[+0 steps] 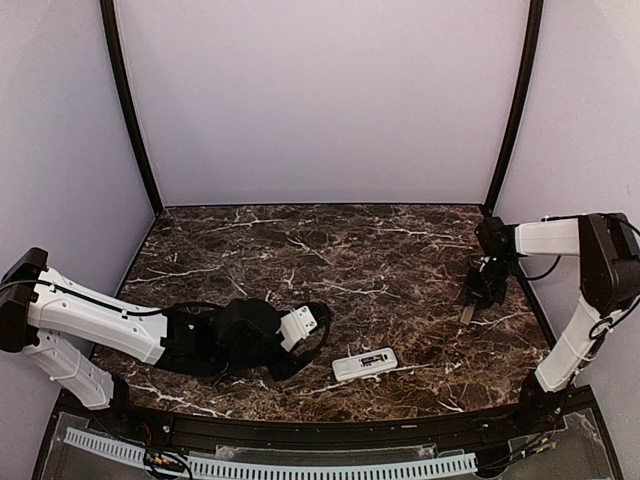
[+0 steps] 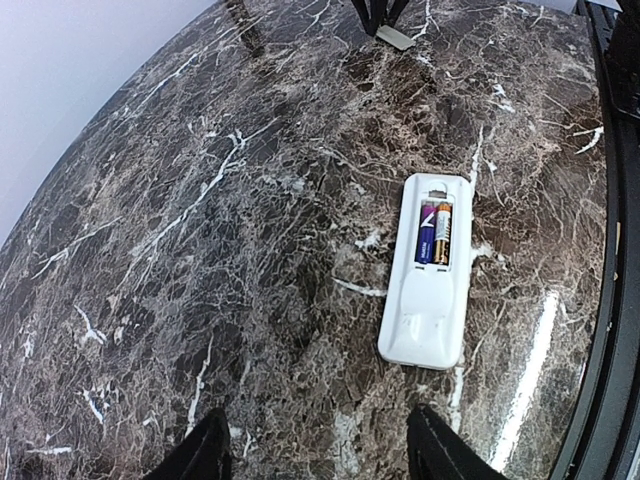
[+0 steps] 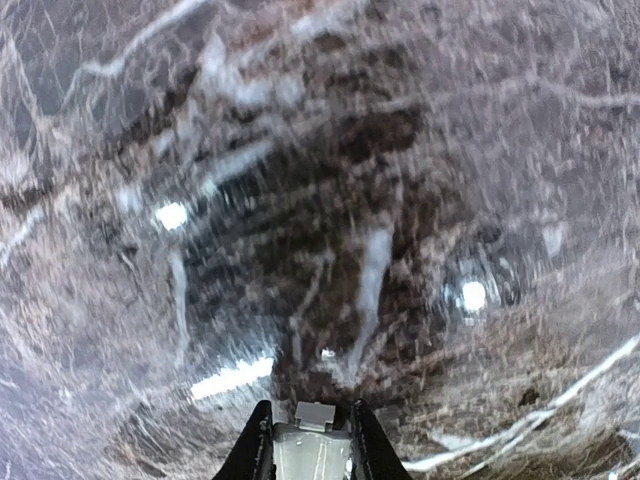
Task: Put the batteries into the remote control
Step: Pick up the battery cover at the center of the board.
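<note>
With both batteries (image 2: 434, 232) seated in the remote control (image 2: 428, 290), the right gripper (image 1: 470, 304), pinching the cover piece (image 3: 311, 452), probably must carry it over next; the left gripper (image 2: 315, 445) hangs open.

Before me lies a dark brown marble table (image 1: 330, 250) veined with white. Pale lilac walls (image 1: 320, 100) close it in, with straight black poles (image 1: 128, 110) at the back corners. On my right a small flat cover piece (image 1: 467, 314) hangs tilted just above the tabletop. A white slotted strip (image 1: 300, 466) runs along my near edge.
</note>
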`<state>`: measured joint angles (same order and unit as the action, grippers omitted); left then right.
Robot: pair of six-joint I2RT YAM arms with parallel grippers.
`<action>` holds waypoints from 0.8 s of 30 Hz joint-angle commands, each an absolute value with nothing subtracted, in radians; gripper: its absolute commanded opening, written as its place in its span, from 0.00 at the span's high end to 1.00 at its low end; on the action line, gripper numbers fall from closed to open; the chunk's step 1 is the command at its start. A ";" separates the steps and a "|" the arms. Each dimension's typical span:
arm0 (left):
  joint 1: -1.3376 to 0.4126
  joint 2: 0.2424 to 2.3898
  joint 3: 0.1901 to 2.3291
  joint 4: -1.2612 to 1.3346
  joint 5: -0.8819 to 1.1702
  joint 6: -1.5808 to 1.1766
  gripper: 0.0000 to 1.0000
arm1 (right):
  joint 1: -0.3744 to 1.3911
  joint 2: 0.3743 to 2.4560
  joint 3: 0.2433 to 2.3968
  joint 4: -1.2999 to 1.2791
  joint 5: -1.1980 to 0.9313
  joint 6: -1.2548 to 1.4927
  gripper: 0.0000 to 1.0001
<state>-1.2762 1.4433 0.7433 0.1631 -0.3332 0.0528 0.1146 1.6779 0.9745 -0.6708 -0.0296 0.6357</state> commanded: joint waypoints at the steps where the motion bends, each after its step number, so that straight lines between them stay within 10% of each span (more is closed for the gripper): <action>1: -1.270 1.427 0.743 0.158 -0.332 0.064 0.41 | 0.130 1.619 0.944 -0.713 -0.037 0.654 0.82; 24: -1.163 1.371 0.934 0.235 0.117 -0.196 0.27 | 0.633 1.195 1.157 -0.547 0.018 0.857 0.85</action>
<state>-1.2148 1.4284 0.8703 0.1646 -0.0917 -0.0799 0.5213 1.2720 1.1076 -0.6624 -0.0433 0.7837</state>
